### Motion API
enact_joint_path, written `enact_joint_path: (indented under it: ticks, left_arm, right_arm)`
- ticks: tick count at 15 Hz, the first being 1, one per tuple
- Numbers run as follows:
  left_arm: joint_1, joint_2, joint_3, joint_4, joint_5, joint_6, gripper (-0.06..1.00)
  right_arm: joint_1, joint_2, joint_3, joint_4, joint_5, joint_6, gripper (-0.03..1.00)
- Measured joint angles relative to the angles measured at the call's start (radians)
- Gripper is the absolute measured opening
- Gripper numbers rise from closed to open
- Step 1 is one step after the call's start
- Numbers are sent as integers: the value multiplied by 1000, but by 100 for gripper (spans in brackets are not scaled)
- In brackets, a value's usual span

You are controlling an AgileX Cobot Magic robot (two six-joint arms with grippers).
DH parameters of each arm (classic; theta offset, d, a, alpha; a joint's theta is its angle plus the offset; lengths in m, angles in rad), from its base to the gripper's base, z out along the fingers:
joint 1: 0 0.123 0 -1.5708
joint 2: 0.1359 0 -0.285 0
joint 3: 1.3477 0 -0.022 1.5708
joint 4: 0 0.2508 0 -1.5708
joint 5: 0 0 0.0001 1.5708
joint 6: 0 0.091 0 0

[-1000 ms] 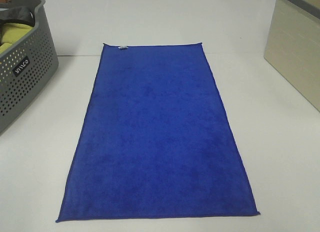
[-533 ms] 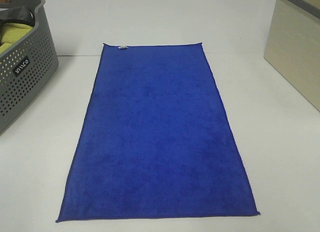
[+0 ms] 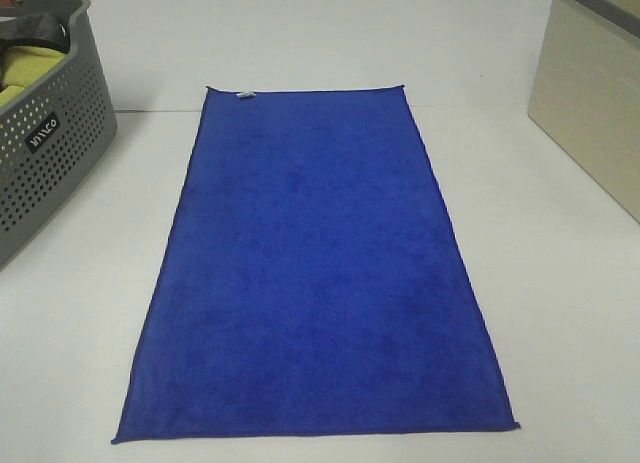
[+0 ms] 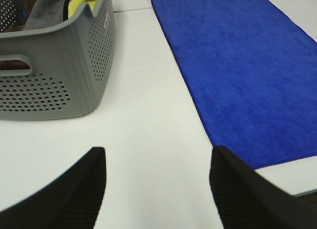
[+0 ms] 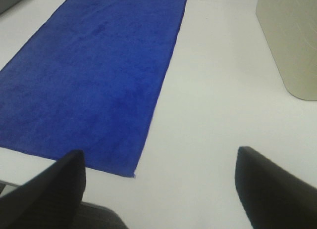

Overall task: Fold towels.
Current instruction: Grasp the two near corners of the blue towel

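Tabletop (image 3: 80, 333): white and flat, it carries everything you are working with
Towel (image 3: 315, 273): royal blue, spread flat at full length in the middle of the tabletop, one short edge near you and one far; you can see no crease or fold in it
Basket (image 3: 50, 153): grey and perforated, at the far left, apart from the towel's long edge; the yellow-green cloth (image 3: 25, 68) inside is not your job
Beige bin (image 3: 590, 103): at the far right, well apart from the towel
Left gripper (image 4: 157, 155): fingers apart with nothing between them, over bare tabletop just outside the towel's near left corner
Right gripper (image 5: 159, 154): fingers wide apart and empty, over bare tabletop just outside the near right corner
Tag (image 3: 245, 95): small and white, on the far short edge near its left corner
Progress: as I judge it, you have only the laying-out done; no fold is made, neither gripper touches the cloth, and every fold is left, beginning with a grasp of the near corners
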Motion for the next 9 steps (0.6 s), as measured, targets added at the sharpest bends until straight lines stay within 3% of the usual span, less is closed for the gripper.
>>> enact_joint_path:
  ticks: [1, 4, 6, 7, 9]
  left_arm:
    - [0, 0, -7, -5, -12, 0, 59]
    - [0, 62, -12, -48, -235, -58, 59]
    - [0, 190, 12, -110, -384, -138, 59]
    - [0, 371, 20, -187, -471, -162, 59]
    - [0, 579, 20, -258, -507, -164, 59]
  right_arm:
    - [0, 2, -1, 27, -20, 7, 78]
    - [0, 92, -29, 148, -170, 19, 78]
    - [0, 242, -31, 148, -229, 20, 78]
    - [0, 421, -41, 112, -244, 20, 78]
    - [0, 627, -73, 96, -250, 20, 78]
